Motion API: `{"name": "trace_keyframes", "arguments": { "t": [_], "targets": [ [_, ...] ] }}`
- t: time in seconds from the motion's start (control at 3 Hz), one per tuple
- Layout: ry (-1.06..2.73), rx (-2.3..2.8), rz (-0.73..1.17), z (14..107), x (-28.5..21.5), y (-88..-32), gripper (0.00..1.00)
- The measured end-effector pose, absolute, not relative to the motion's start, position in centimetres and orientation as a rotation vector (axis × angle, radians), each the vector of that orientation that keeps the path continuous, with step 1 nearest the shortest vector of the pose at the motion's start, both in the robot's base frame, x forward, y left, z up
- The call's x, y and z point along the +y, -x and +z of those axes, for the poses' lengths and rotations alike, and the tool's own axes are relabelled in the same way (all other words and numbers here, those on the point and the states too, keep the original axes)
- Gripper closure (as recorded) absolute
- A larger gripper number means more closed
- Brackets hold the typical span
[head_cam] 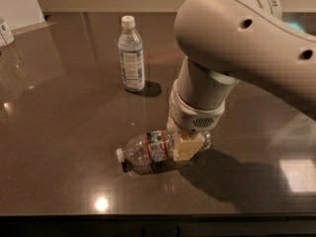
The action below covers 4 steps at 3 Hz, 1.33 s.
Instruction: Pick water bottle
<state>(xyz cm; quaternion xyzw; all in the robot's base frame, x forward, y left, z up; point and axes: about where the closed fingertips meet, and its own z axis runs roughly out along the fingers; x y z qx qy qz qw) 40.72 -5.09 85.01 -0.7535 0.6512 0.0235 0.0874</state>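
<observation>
The water bottle (148,151) lies on its side on the dark table (64,132), near the front edge. It is clear ribbed plastic with a white cap pointing left and a narrow label with red edges. My gripper (187,146) hangs from the big pale arm and is down at the bottle's right half, with its cream tip in front of the bottle's body just right of the label. The bottle's base end shows past the gripper on the right.
A second, smoother bottle (131,56) with a tall blue-white label stands upright at the back centre. A small container (5,32) sits at the far left edge. A white panel (19,4) leans at the back left. The arm's shadow falls to the right.
</observation>
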Motion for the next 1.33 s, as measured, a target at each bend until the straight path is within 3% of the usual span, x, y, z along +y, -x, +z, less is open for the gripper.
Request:
{"name": "trace_keyframes", "arguments": {
  "t": [0.33,0.67,1.33],
  "targets": [
    [2.205,1.943,0.076,87.5,-5.5,-41.6,0.87],
    [2.148,1.929,0.07,91.7,-6.5,-42.9,1.0],
    [2.062,1.884,0.07,98.8,-7.8,-44.6,1.0]
  ]
}}
